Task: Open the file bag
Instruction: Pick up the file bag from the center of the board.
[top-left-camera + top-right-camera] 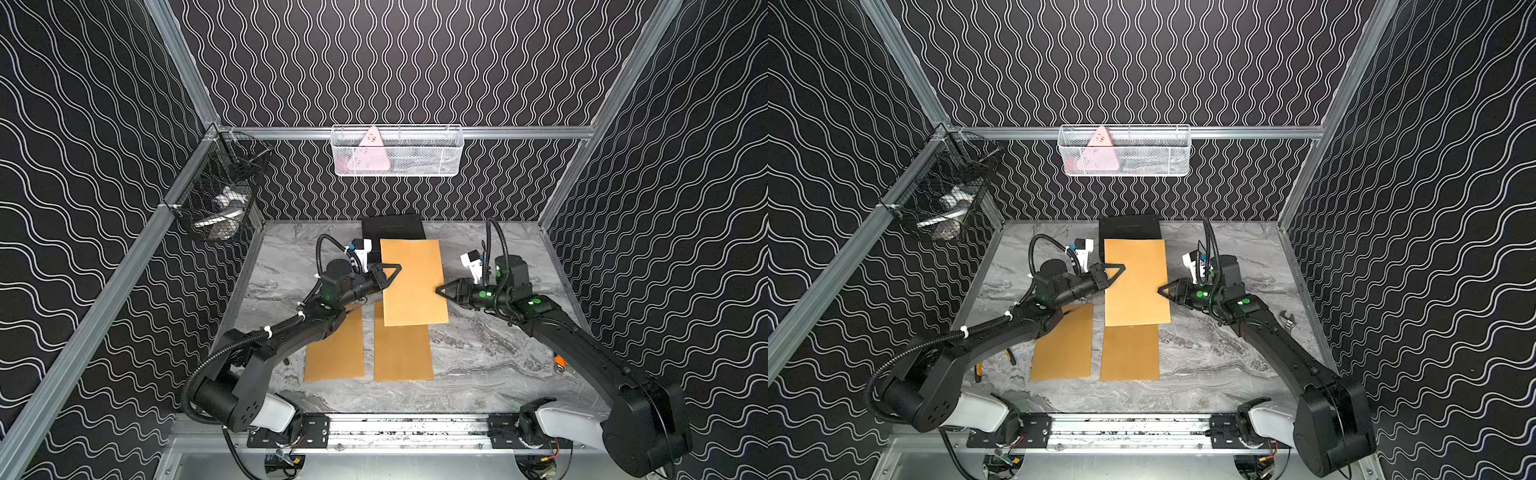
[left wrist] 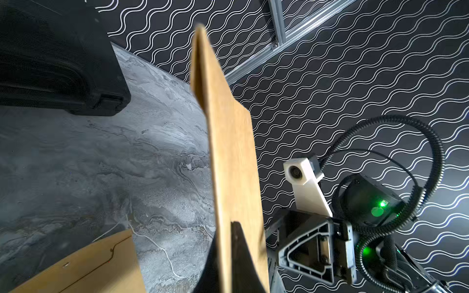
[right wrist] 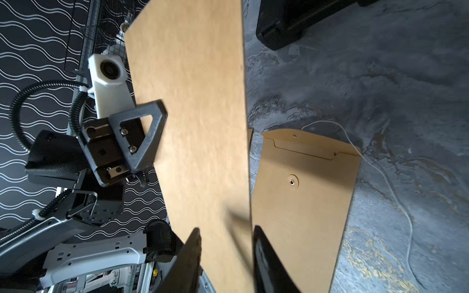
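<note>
– File bag point(image 1: 413, 286) where?
– Held above grey marbled tabletop point(image 1: 478, 353), wavy black walls point(image 1: 415, 62) around; left gripper point(image 1: 395, 269) clamped on one edge, right gripper point(image 1: 438, 289), jaws parted, astride the opposite edge.

The raised file bag point(image 1: 413, 286) hangs over mid-table with both side edges taken: the left gripper point(image 1: 395, 269) is clamped on its left edge, and the right gripper point(image 1: 439, 290) straddles its right edge, jaws apart. Just behind the bag, a black case point(image 1: 392, 226) fills the way to the back wall. Partly under its near end lies a flat file bag point(image 1: 403, 353), and left of that another flat bag point(image 1: 334, 353), crossed by the left arm point(image 1: 291, 332). Right of the raised bag, beyond the right gripper, bare marble table point(image 1: 490, 345) lies open to a reach
</note>
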Tool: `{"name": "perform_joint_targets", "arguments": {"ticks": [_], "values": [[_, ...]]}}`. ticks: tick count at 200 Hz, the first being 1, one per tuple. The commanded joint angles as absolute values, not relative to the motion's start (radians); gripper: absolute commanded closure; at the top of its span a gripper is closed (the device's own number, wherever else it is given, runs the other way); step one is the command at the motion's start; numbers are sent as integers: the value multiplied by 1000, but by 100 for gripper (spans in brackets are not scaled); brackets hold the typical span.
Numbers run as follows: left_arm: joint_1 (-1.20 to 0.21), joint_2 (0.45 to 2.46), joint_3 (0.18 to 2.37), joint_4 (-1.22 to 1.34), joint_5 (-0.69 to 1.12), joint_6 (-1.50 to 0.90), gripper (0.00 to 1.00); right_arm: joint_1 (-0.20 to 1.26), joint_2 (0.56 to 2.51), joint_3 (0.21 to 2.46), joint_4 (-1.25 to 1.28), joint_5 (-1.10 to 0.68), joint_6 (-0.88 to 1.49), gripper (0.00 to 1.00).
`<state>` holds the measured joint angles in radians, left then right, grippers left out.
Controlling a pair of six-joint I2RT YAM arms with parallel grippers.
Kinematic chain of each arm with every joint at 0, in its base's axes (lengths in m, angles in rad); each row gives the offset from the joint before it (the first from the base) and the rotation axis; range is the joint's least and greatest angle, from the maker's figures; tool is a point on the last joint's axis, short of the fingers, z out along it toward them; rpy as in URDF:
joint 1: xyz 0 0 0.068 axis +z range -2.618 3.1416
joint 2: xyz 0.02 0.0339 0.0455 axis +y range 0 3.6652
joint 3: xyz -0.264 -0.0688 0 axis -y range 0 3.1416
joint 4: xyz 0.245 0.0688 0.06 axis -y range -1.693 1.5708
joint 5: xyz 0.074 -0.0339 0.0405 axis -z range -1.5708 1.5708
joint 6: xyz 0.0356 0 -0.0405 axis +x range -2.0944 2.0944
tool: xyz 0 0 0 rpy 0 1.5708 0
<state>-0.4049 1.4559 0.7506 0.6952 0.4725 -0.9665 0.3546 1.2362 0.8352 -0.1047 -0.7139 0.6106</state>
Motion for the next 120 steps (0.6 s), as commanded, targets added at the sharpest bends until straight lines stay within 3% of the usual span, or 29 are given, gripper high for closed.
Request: {"name": "perform_joint_targets", "arguments": {"ticks": [1, 34, 56, 88, 120], "values": [[-402, 1442, 743, 750, 431, -959, 100, 381, 1246, 831, -47, -768, 626, 65], [-400, 1439, 733, 751, 432, -959, 100, 400, 1254, 824, -29, -755, 631, 75], [-399, 1429, 728, 732, 430, -947, 100, 402, 1246, 831, -44, -733, 618, 89], [-395, 1403, 726, 666, 425, -904, 74, 402, 1233, 859, -114, -709, 555, 99], [-371, 1376, 759, 511, 441, -806, 58, 402, 1227, 898, -208, -729, 475, 100]]}}
